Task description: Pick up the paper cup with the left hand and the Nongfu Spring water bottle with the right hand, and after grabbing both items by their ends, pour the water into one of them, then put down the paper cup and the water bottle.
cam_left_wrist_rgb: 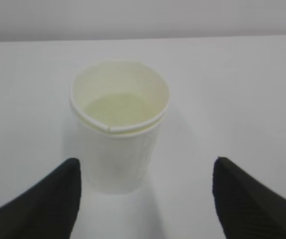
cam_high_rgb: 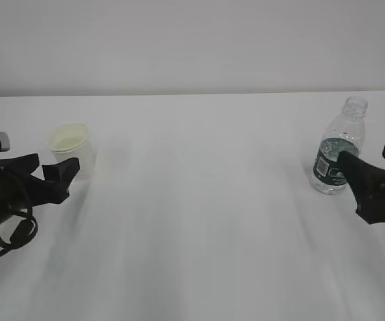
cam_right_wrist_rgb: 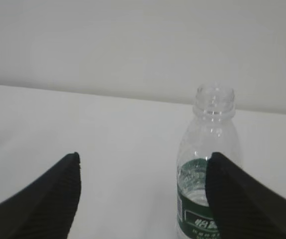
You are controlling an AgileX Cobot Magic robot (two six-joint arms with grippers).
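The white paper cup (cam_high_rgb: 70, 142) stands upright on the left of the table, its pale cream inside showing (cam_left_wrist_rgb: 119, 124). My left gripper (cam_high_rgb: 57, 160) is open just in front of it; in the left wrist view the cup sits ahead of the spread fingertips, nearer the left one, untouched (cam_left_wrist_rgb: 146, 162). On the right stands the capless Nongfu Spring water bottle (cam_high_rgb: 343, 134), with water (cam_right_wrist_rgb: 195, 196) up to its green label. My right gripper (cam_high_rgb: 365, 151) is open just short of the bottle (cam_right_wrist_rgb: 207, 149). Its right finger (cam_right_wrist_rgb: 242, 199) covers part of the bottle's side (cam_right_wrist_rgb: 144, 155).
The white table (cam_high_rgb: 199, 221) runs back to a plain pale wall, with its far edge behind both objects. A black cable (cam_high_rgb: 11, 241) loops under the left arm at the table's left edge.
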